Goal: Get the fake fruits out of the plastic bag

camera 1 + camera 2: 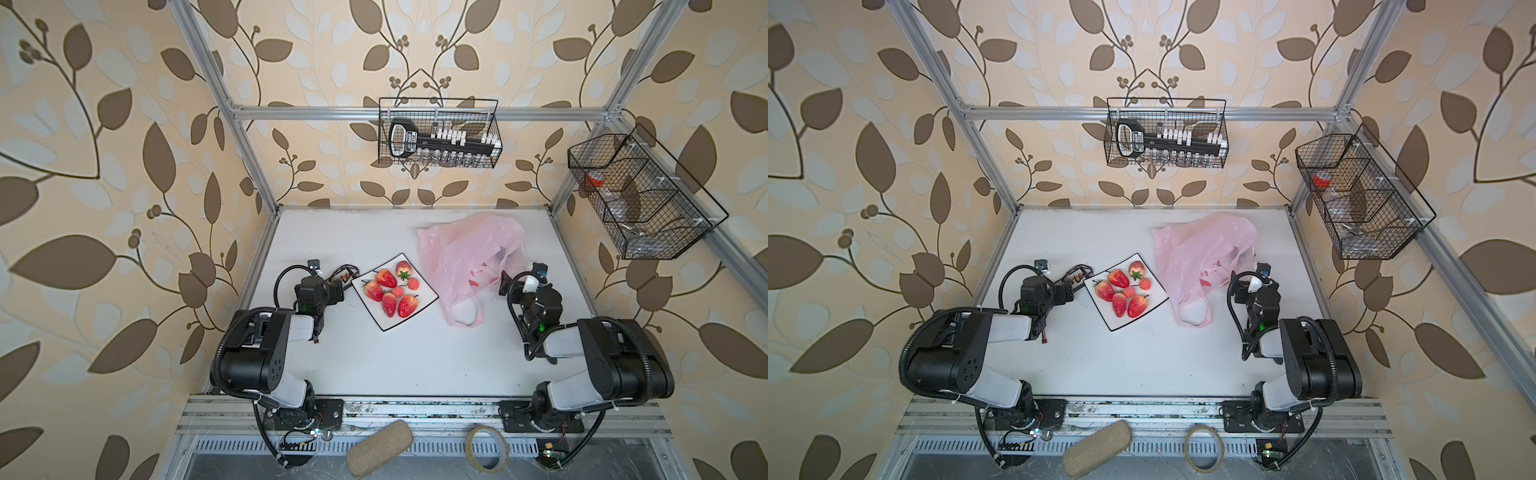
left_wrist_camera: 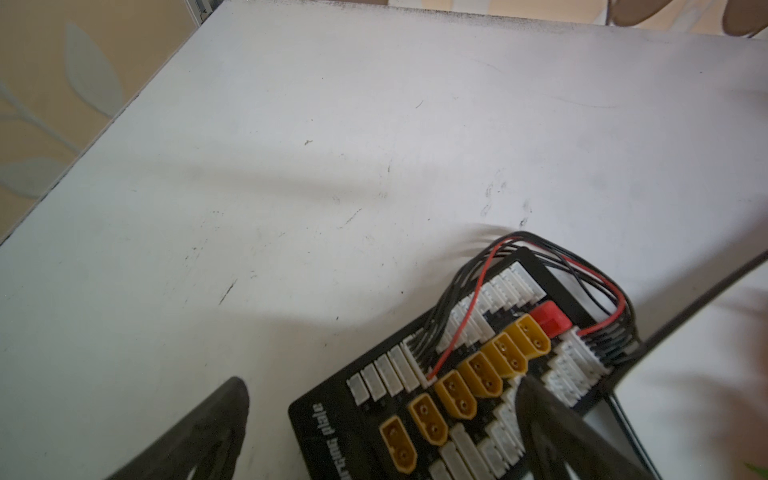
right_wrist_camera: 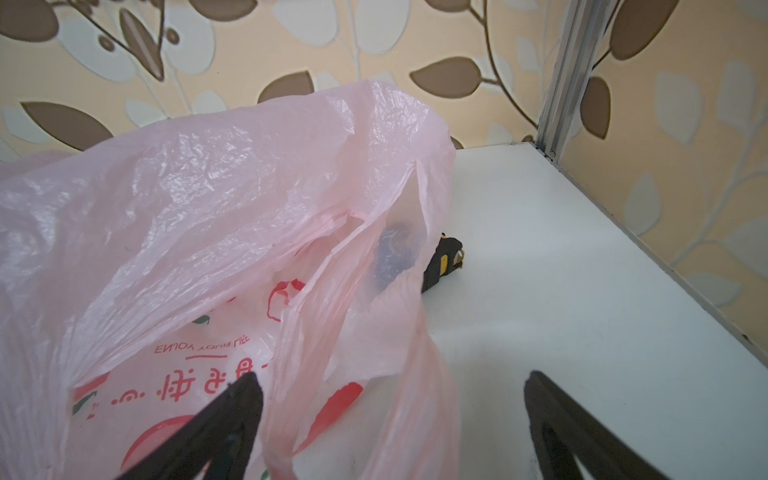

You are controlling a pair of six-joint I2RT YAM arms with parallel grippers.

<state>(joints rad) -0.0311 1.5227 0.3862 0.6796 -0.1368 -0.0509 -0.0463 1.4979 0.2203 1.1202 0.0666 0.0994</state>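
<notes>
Left gripper (image 2: 382,419): jaws spread wide, nothing between them; it hangs low over a black connector board (image 2: 465,374) with yellow plugs, just beside the plate's corner.
Right gripper (image 3: 390,424): jaws wide apart and empty; one finger (image 3: 216,424) lies against the bag's printed side, its mate over bare table.
Bag (image 1: 465,257): pink, crumpled, slumped on the table right of the plate, one handle loop (image 1: 463,313) flat toward the front. In the right wrist view a dark tool (image 3: 442,262) pokes out from behind its far edge.
Fruits (image 1: 390,291): in both top views five strawberries and two cherries sit on the plate (image 1: 428,299), well clear of the bag.
Inside the bag: red print and a rounded blue-grey shape show through the film; no fruit shape that I can make out, though folds hide part of it.
Step in hand: I judge the emptying is done, or at its very end, with both arms drawn back.
Next move: if anything, a look into the bag's mouth to confirm it is empty; otherwise both arms stay clear of plate and bag.
</notes>
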